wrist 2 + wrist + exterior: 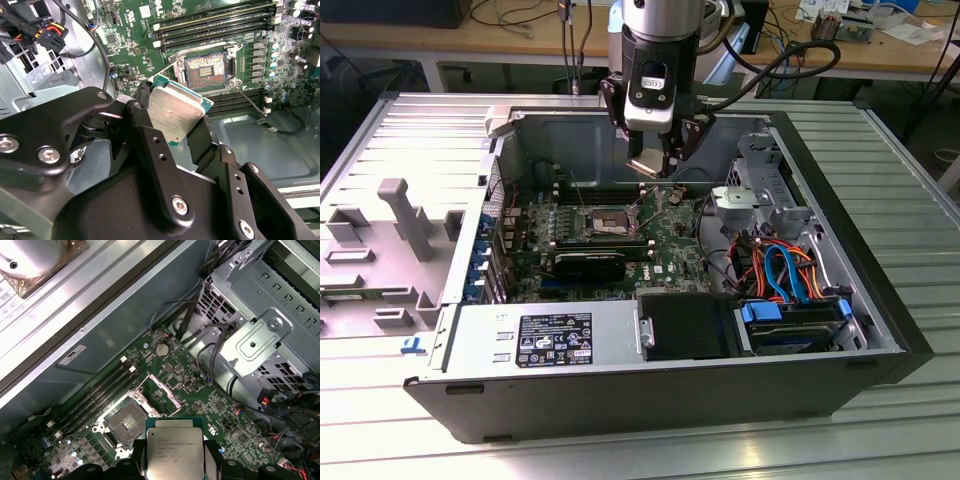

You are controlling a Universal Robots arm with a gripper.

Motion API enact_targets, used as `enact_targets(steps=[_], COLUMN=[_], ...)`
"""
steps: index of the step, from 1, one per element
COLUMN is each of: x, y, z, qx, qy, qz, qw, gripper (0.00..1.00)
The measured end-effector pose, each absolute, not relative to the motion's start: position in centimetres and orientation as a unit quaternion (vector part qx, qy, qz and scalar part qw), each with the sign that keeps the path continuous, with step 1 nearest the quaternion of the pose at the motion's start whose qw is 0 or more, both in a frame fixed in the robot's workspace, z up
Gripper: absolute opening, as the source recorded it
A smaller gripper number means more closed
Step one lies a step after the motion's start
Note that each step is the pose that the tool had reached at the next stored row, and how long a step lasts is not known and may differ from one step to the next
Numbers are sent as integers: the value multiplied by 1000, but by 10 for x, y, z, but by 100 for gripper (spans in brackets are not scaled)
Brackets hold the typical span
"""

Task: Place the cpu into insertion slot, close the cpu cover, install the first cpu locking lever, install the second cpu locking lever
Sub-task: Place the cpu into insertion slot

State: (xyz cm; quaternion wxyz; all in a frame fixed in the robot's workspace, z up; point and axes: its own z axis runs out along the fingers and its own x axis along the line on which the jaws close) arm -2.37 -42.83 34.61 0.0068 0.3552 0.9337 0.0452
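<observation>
Now gripper point(655, 161) jaws pinch cpu point(175, 111) by edges, held in air above board point(135, 30), near open slot point(205, 70), not touching. Cover point(161, 390) raised. Risk: skewed or off-centre descent could damage slot; weak pinch could drop cpu.

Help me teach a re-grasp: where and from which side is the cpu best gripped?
Pinch the cpu across two opposite thin edges, from the metal-face side, as the jaws do now: flat and square, its parallel edges likely hold best.
</observation>
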Motion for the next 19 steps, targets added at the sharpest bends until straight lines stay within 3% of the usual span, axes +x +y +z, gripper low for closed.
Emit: enact_targets(steps=[19], x=[-24], y=[-430], z=[346], qx=[360], qy=[932], qz=[45], qw=[7], gripper=[55])
